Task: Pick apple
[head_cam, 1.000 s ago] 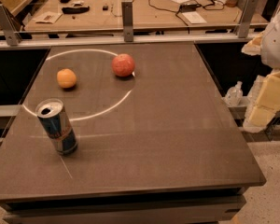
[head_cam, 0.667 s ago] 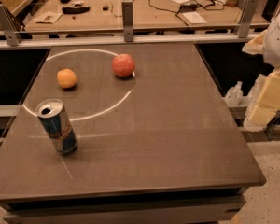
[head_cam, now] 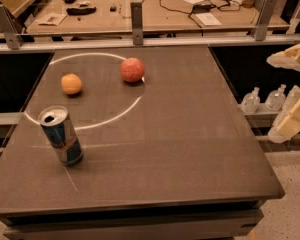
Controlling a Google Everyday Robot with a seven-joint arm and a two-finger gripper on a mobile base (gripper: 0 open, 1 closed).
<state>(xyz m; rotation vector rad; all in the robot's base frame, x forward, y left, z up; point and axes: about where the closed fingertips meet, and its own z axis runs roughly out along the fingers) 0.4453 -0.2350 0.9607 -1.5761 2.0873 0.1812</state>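
Observation:
The apple [head_cam: 132, 69] is round and reddish-pink and sits on the dark table [head_cam: 190, 134], at its far middle, on the edge of a white circle marking. My gripper [head_cam: 291, 90] hangs at the right edge of the view, beyond the table's right side and far from the apple. Its cream fingers [head_cam: 292, 121] are spread apart with nothing between them.
A smaller orange fruit [head_cam: 71, 83] lies left of the apple. A blue and silver drink can [head_cam: 61, 135] stands upright at the near left. A workbench [head_cam: 155, 9] with cables and tools runs behind the table. Plastic bottles [head_cam: 262, 100] stand low at the right.
My gripper has drifted slightly right and down at the edge of the view. The apple, the orange fruit and the can have not moved.

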